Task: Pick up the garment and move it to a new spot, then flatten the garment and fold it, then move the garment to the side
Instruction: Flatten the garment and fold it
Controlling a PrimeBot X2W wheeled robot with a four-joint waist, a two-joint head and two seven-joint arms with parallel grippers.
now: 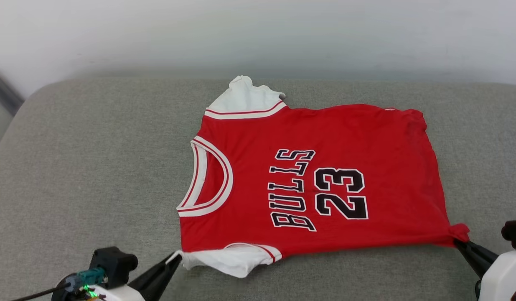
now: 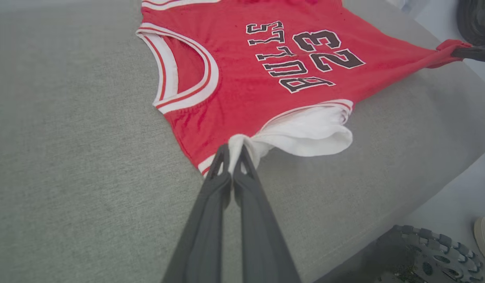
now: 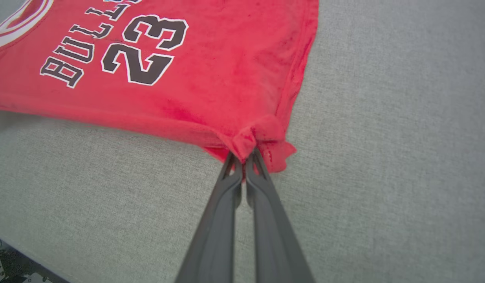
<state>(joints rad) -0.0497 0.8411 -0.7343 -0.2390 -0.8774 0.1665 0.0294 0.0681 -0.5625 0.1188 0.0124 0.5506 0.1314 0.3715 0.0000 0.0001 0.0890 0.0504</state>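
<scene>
Red Bulls jersey [image 1: 324,179] is lying face up, number 23 showing, across the middle of the grey cushion [image 1: 95,167], collar pointing toward nine o'clock and hem toward three in the head view. At seven o'clock the left gripper [image 1: 176,258] is pinching the near white sleeve [image 1: 232,259], fingers pressed together. At four o'clock the right gripper [image 1: 458,241] is clamping the near hem corner [image 1: 460,232] likewise. The near edge is stretching taut between them, so flattening seems to be in hand. Next, I judge, both grips are needing to carry that edge evenly toward twelve o'clock for the fold.
</scene>
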